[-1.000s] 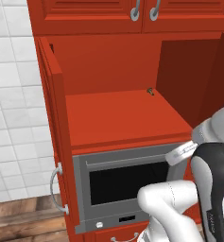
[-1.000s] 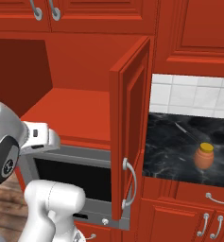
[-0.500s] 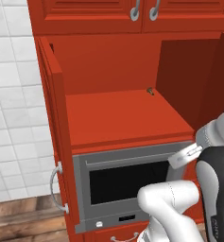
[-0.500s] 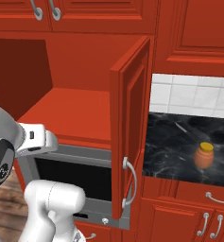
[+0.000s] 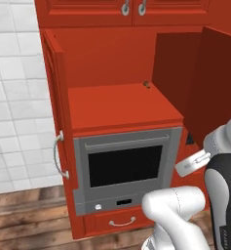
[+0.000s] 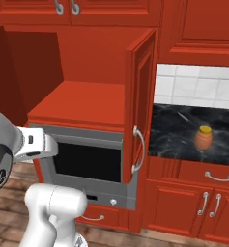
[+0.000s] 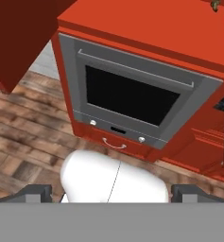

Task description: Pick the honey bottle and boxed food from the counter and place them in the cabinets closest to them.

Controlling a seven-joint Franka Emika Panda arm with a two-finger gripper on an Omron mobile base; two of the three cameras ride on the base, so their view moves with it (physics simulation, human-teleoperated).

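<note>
The honey bottle (image 6: 203,138), small and orange-brown, stands alone on the black marble-look counter (image 6: 171,142) to the right of the tall unit. The boxed food is out of view. The red cabinet (image 5: 119,105) above the oven has both doors swung open, and its plain shelf (image 6: 82,103) is bare. My gripper (image 7: 111,194) points down at the oven front and the floor. Its fingertips (image 7: 35,193) stand far apart with nothing between them, so it is open. It hangs well left of the bottle, in front of the oven.
A grey built-in oven (image 5: 124,166) sits under the open shelf. The open right door (image 6: 142,96) juts out between the shelf and the counter; the left door (image 5: 53,93) stands against a white tiled wall (image 5: 14,97). Red drawer fronts with silver handles (image 6: 217,177) run below the counter.
The whole picture has shifted upward in both base views, so the camera moved. My wrist has sunk slightly in front of the oven. The bottle stays on the counter.
</note>
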